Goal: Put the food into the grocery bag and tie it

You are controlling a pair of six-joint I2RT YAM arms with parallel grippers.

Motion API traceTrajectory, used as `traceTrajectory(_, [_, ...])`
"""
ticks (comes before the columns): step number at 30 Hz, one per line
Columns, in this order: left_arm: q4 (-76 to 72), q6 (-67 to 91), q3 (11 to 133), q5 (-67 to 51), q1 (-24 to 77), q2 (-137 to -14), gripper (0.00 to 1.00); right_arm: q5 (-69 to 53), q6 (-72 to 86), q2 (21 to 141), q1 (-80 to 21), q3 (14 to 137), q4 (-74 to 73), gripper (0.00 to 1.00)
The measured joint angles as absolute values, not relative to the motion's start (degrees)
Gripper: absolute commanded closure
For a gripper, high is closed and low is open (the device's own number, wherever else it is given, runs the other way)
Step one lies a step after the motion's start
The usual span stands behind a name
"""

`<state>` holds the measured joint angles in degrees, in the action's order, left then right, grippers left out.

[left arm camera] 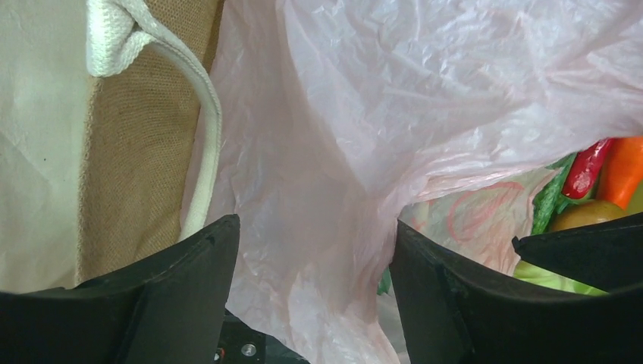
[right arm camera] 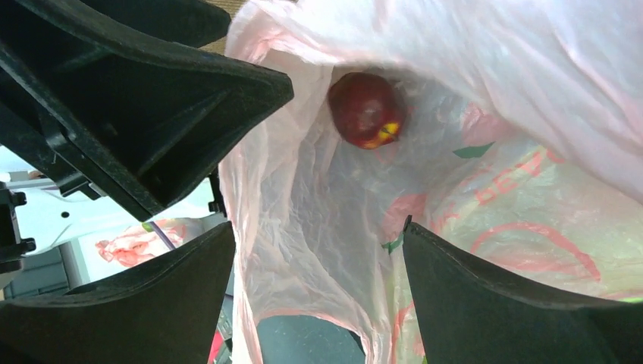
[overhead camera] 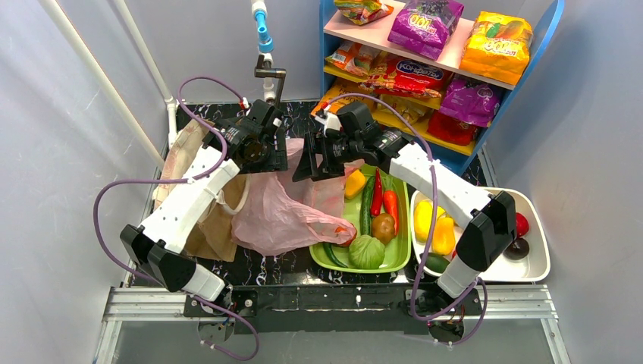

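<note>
The pink grocery bag [overhead camera: 277, 216] lies crumpled mid-table, its edge over the green tray [overhead camera: 399, 265]. Both grippers hang over its far end. My left gripper [overhead camera: 271, 155] [left arm camera: 315, 258] is open, with loose pink film lying between its fingers [left arm camera: 189, 273]. My right gripper [overhead camera: 317, 163] [right arm camera: 318, 258] is open too, looking into the bag's mouth [right arm camera: 318, 174]. One dark-red round piece of food [right arm camera: 366, 110] lies inside. More food sits in the green tray: red chillies [overhead camera: 383, 199], a brown onion [overhead camera: 384, 226], a cabbage [overhead camera: 367, 252].
A brown cloth bag with a white handle [overhead camera: 216, 220] [left arm camera: 136, 136] stands beside the pink bag on the left. A white tray [overhead camera: 542, 250] holds yellow peppers [overhead camera: 434, 224]. A shelf of snack packets [overhead camera: 425, 45] stands behind. The left gripper's black body [right arm camera: 136, 98] is close beside the right.
</note>
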<state>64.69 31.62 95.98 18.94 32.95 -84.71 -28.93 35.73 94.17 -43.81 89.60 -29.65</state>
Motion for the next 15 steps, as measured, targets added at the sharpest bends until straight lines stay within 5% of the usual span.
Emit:
traceTrajectory(6, [64.25, 32.05, 95.04, 18.28, 32.95, -84.73, 0.43, -25.23, 32.36, 92.03, -43.79, 90.43, -34.61, 0.11])
traceTrajectory(15, [63.18, 32.58, 93.25, 16.45, 32.95, -84.75, 0.81, -14.26, 26.55, 77.06, -43.57, 82.13, -41.3, 0.1])
